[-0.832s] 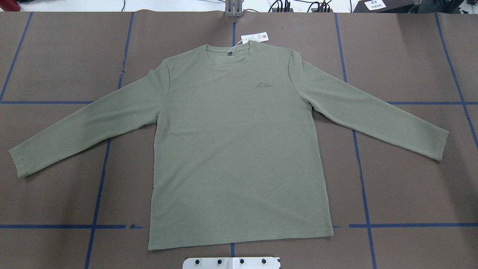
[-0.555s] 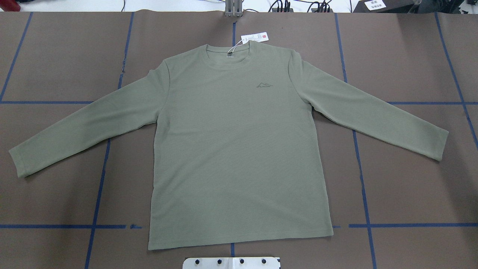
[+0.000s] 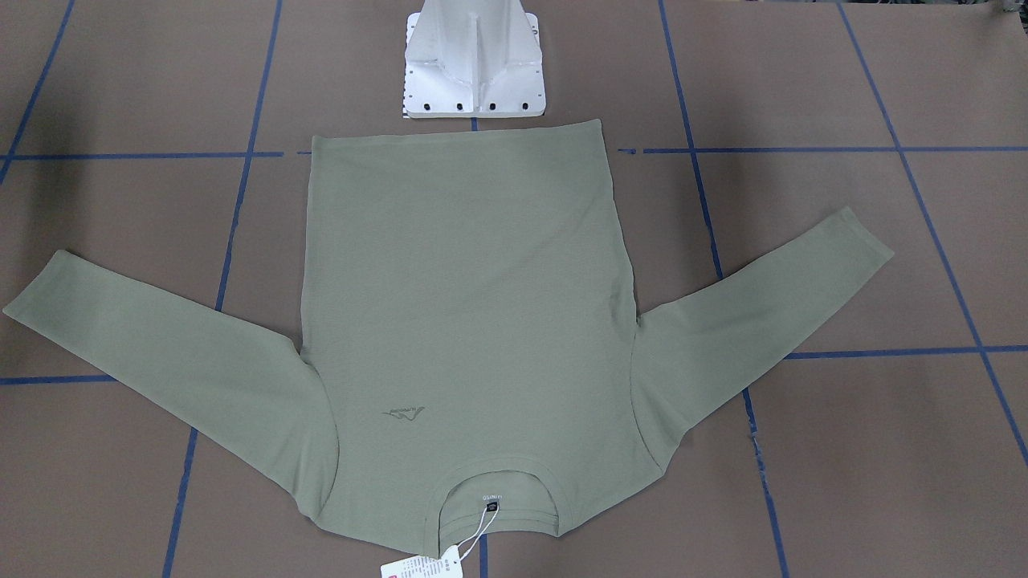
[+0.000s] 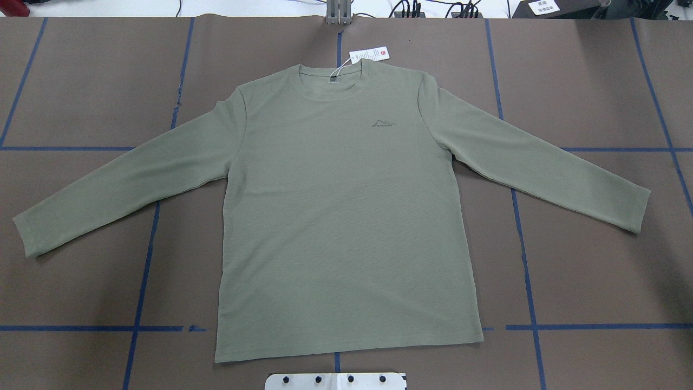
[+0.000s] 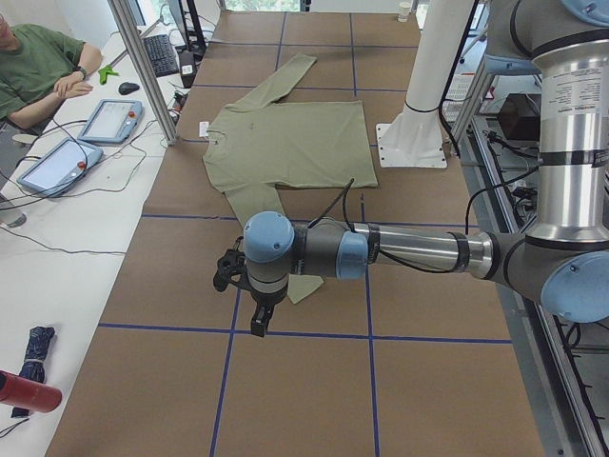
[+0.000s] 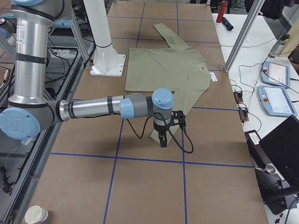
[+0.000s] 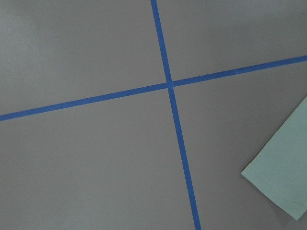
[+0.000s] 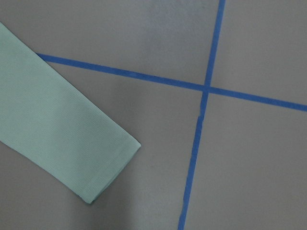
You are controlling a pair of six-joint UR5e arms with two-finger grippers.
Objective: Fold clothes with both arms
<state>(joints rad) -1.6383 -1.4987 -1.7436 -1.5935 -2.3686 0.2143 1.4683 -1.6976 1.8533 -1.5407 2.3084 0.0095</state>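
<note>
The sage-green long-sleeved shirt (image 4: 346, 216) lies flat and face up on the brown table, sleeves spread out to both sides, neckline at the far edge with its white hang tag (image 4: 370, 54). In the front-facing view the shirt (image 3: 466, 281) has its hem toward the pedestal. My left gripper (image 5: 257, 327) hangs over the table just past the near sleeve cuff (image 7: 283, 177). My right gripper (image 6: 162, 143) hovers beside the other cuff (image 8: 72, 143). Only the side views show the grippers, so I cannot tell whether either is open or shut.
The white pedestal base (image 3: 474, 64) stands at the shirt's hem. Blue tape lines (image 4: 143, 271) grid the brown table cover. A seated person (image 5: 38, 67) and tablets (image 5: 109, 119) are at a side desk. A paper cup (image 6: 36, 214) sits on a corner of the table.
</note>
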